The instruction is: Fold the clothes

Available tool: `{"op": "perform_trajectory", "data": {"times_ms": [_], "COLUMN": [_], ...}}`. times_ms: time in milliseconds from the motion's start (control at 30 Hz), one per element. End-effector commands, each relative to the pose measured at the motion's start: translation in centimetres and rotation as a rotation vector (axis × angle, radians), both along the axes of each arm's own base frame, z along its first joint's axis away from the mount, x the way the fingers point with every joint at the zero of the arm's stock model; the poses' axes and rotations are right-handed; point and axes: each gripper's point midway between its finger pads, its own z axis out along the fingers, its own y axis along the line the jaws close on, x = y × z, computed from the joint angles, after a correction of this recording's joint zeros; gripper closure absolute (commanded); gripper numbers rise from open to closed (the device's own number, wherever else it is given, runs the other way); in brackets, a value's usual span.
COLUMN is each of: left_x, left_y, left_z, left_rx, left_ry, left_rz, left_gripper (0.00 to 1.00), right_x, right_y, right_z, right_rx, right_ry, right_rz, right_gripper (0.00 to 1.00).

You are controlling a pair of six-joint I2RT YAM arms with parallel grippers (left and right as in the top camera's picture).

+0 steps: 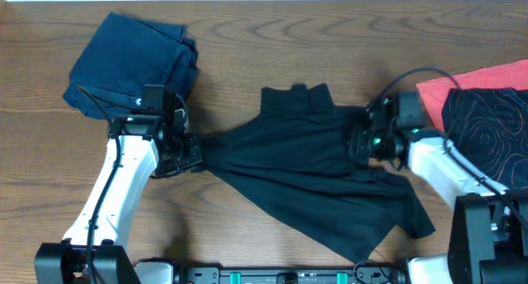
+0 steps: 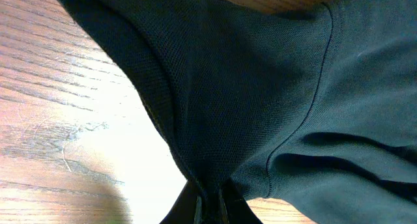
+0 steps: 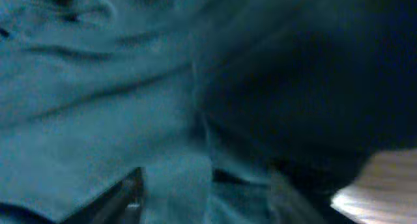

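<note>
A black T-shirt (image 1: 305, 168) lies crumpled and spread across the middle of the wooden table, its collar toward the far side. My left gripper (image 1: 188, 152) is at the shirt's left tip, and the folds converge on it. In the left wrist view the fingers (image 2: 210, 208) are shut on a pinch of black fabric (image 2: 260, 87) lifted off the wood. My right gripper (image 1: 360, 142) is at the shirt's right edge. In the blurred right wrist view its fingers (image 3: 205, 191) stand wide apart with the shirt's cloth (image 3: 130, 87) between and under them.
A folded dark blue garment (image 1: 132, 65) lies at the back left, just behind the left arm. At the right edge are a red cloth (image 1: 470, 79) and a black garment with a thin line pattern (image 1: 487, 123). Bare wooden table (image 1: 247, 36) lies behind the shirt.
</note>
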Motion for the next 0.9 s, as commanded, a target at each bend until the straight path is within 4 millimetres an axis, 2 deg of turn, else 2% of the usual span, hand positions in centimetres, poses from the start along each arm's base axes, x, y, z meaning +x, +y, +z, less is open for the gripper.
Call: {"op": "perform_trajectory", "data": {"times_ms": [0,100,167,267,333,400,500,633,700,733,833,867], "left_x": [0.5,0.5,0.4,0.3,0.3,0.3,0.3,0.2,0.2,0.2,0.3,0.3], "left_y": [0.5,0.5,0.7,1.0,1.0,1.0,1.0,1.0,1.0,1.0,1.0,1.0], "left_z": [0.7,0.7,0.6,0.6,0.6,0.6,0.6,0.5,0.5,0.5,0.6,0.6], "left_rx": [0.028,0.031,0.042,0.057,0.057,0.056,0.056,0.055,0.055,0.056,0.055,0.055], "left_ry": [-0.026,-0.029,-0.026,-0.021,-0.020,-0.020,-0.019,-0.015,-0.016,-0.017,-0.020,-0.020], "left_rz": [-0.011,-0.032,-0.030,-0.028,-0.028,-0.028,-0.028,-0.028,-0.027,-0.027,-0.027,-0.027], "left_gripper": [0.94,0.94,0.94,0.94,0.94,0.94,0.94,0.94,0.94,0.94,0.94,0.94], "right_x": [-1.2,-1.6,-1.2,0.8,3.1,5.9,10.1,13.7,14.9,15.5,16.1,16.0], "right_y": [-2.3,-4.8,-6.0,-6.3,-6.4,-5.7,-3.2,-1.1,-0.3,0.1,0.0,-0.4], "right_z": [-2.1,-2.8,-2.7,-1.9,-0.7,1.2,6.0,12.0,14.2,14.9,15.4,15.3], "right_rx": [-0.137,-0.254,-0.301,-0.290,-0.262,-0.196,-0.018,0.106,0.122,0.117,0.085,0.072], "right_ry": [0.040,0.045,0.024,-0.059,-0.158,-0.285,-0.484,-0.636,-0.677,-0.688,-0.647,-0.626], "right_rz": [-0.119,-0.210,-0.238,-0.267,-0.291,-0.300,-0.267,-0.230,-0.208,-0.186,-0.161,-0.159], "right_gripper": [0.54,0.62,0.73,0.87,0.99,0.99,0.99,0.99,0.99,0.99,0.97,0.87]}}
